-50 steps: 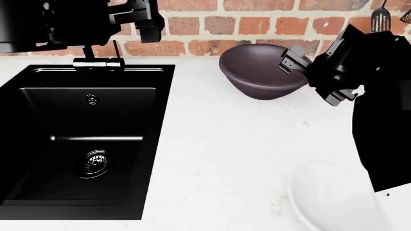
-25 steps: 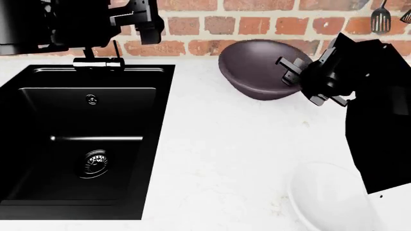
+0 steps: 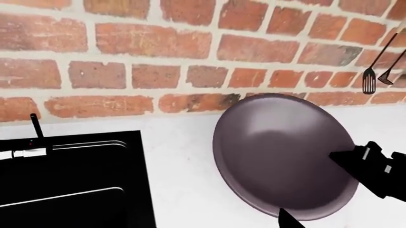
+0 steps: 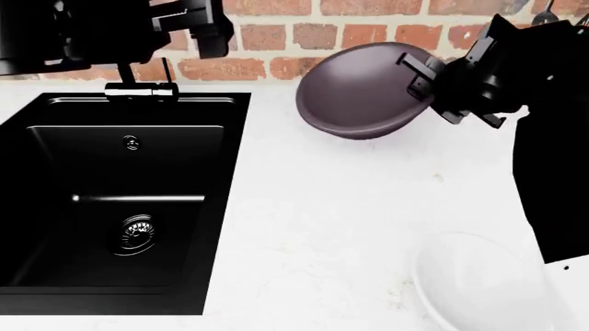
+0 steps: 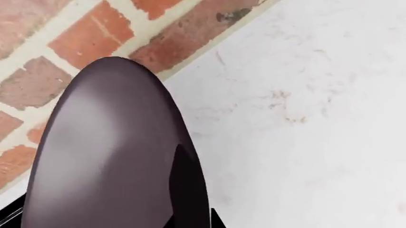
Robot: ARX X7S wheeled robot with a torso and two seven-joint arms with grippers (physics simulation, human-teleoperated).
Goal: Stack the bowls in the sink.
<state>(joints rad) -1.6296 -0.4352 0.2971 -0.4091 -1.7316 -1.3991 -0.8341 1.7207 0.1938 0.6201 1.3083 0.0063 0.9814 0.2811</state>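
Note:
The dark purple-brown bowl [image 4: 354, 93] hangs tilted above the white counter by the brick wall, right of the sink [image 4: 55, 172]. My right gripper [image 4: 421, 81] is shut on its right rim, one finger [image 5: 184, 180] lying inside the bowl [image 5: 108, 156]. The left wrist view shows the bowl [image 3: 279, 152] with the right gripper [image 3: 355, 159] on its edge. The white bowl [image 4: 474, 283] sits on the counter at the front right. My left gripper [image 4: 198, 27] is open and empty, high above the faucet [image 4: 143, 89].
The black basin has a round metal drain [image 4: 135, 233] and an overflow fitting [image 4: 132, 143]. The counter [image 4: 313, 207] runs between sink and bowls. Utensils [image 3: 374, 76] hang on the brick wall [image 3: 159, 42] at the right. My right arm [image 4: 552, 172] covers the counter's right edge.
My right gripper has lifted the purple-brown bowl off the counter and carried it up and a little left, tilting it more. The left arm and the white bowl have not moved.

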